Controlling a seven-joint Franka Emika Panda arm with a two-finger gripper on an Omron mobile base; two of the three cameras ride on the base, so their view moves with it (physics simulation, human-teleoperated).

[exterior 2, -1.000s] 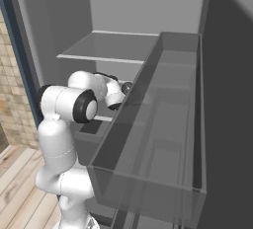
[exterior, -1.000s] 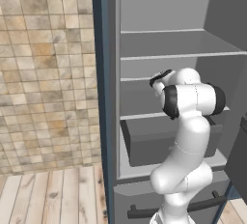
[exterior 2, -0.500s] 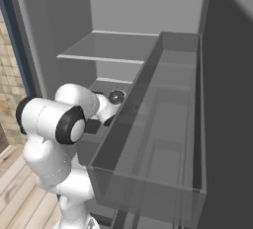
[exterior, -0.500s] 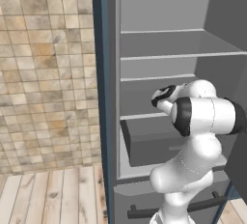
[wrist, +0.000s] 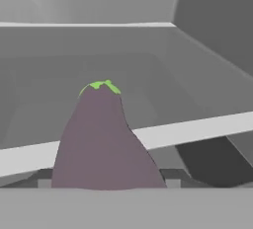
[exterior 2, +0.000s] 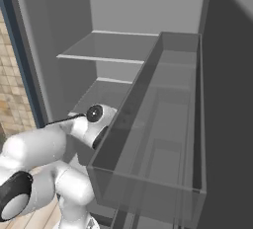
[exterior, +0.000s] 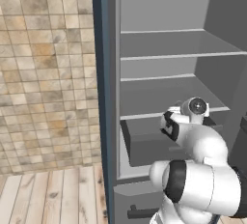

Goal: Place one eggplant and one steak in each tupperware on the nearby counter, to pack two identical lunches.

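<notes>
Hand cam's got the eggplant (wrist: pixel 101 139) pinched between my fingers (wrist: pixel 173 177), green stem end pointing away, sitting just in front of the fridge shelf (wrist: pixel 197 127) edge.

Eggplant (wrist: pixel 101 139): wide end cut off at bottom of hand view; fingertips hidden behind it, so grip state unreadable. Hand (exterior: pixel 169 124): in left base view, fingers blocked by wrist. In right base view, hand tucked behind fridge door bin (exterior 2: pixel 148 173). Arm (exterior: pixel 202 189): cut by frame's lower right edge. Fridge drawer (exterior: pixel 144 143): right part hidden by arm.
</notes>
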